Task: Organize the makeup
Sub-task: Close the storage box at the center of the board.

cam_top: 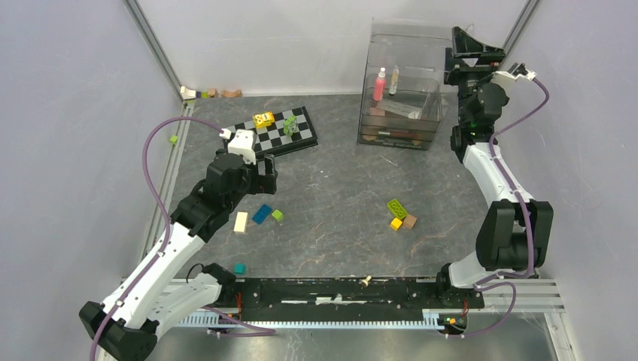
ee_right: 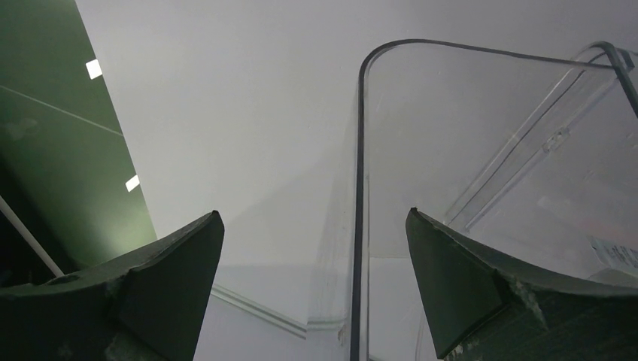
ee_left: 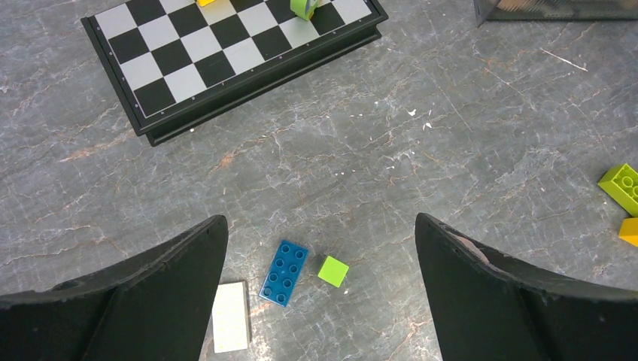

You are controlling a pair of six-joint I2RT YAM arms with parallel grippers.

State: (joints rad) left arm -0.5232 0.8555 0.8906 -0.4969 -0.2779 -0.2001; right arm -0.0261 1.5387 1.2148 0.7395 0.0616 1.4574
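The makeup stands in a clear acrylic organizer (cam_top: 400, 53) at the back right. A pink tube (cam_top: 379, 84) and a cream tube (cam_top: 393, 79) stand upright in its top. Flat items fill its drawers (cam_top: 397, 135), too small to name. My left gripper (cam_top: 266, 174) is open and empty over the floor; in the left wrist view (ee_left: 320, 222) only toy blocks lie between its fingers. My right gripper (cam_top: 472, 41) is raised beside the organizer's top right. In the right wrist view (ee_right: 313, 214) it is open and empty, facing the wall and the organizer's edge (ee_right: 360, 188).
A chessboard (cam_top: 301, 135) with yellow and green blocks lies at the back left. A cream block (cam_top: 241, 221), blue brick (cam_top: 262, 214) and green cube (cam_top: 277, 215) lie near my left gripper. Green, yellow and brown blocks (cam_top: 400, 215) lie centre right. Small peach-brown pieces (cam_top: 223, 93) lie by the back wall.
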